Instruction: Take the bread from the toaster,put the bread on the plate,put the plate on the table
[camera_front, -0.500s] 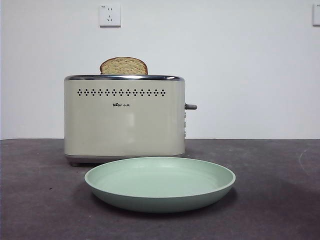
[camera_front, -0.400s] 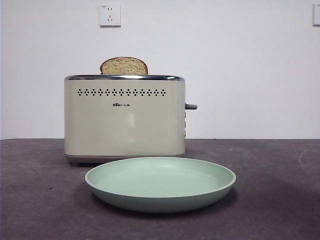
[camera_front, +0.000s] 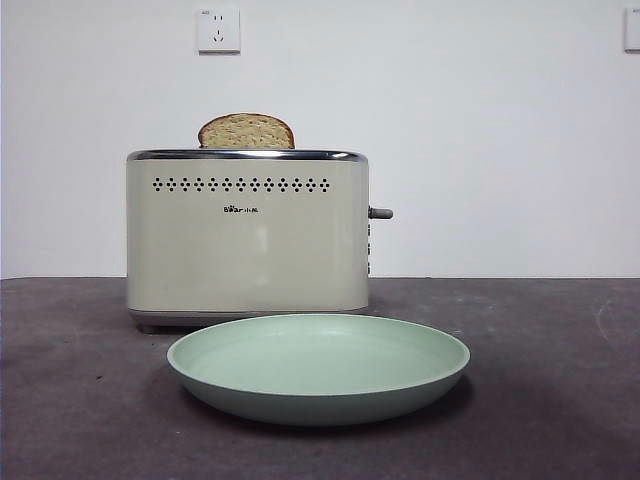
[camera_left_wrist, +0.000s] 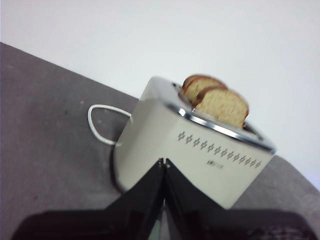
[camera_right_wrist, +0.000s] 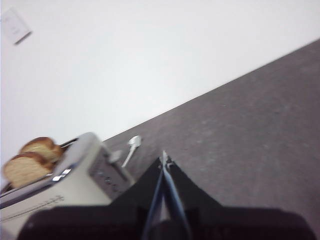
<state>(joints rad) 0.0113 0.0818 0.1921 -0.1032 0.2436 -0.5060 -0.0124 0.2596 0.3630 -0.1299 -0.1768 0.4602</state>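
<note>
Jaws of both grippers are pressed together with nothing between them. Left gripper (camera_left_wrist: 164, 162): its black jaws meet in a thin seam at the lower centre of the left wrist view, their tips set against the front wall of the toaster (camera_left_wrist: 200, 150), clear of it. Right gripper (camera_right_wrist: 163, 157): jaws likewise closed, tips at the lower centre of the right wrist view, above bare table (camera_right_wrist: 260, 130) and beside the toaster's lever end.

Toaster: a cream-beige box with chrome top rim and a row of small dark holes, standing left of centre in the front view (camera_front: 247, 235), its side lever (camera_front: 380, 213) projecting to the right. Bread (camera_front: 246, 131): only its domed, brown-crusted top rises from the slot, in the upper left part of the front view. The left wrist view shows this slice (camera_left_wrist: 222, 106) nearer the holed wall, with a second slice (camera_left_wrist: 199, 85) in the slot behind it. A white cord (camera_left_wrist: 102, 125) loops on the table beside the toaster.

Plate (camera_front: 318, 395): pale mint green, shallow, lying flat on the table at lower centre of the front view, just in front of the toaster and holding nothing.

Surface: dark grey-brown, matte, faintly scuffed (camera_front: 560, 400). Room: a plain white wall (camera_front: 500, 130) behind, with a white socket (camera_front: 219, 30) at upper left above the toaster.
</note>
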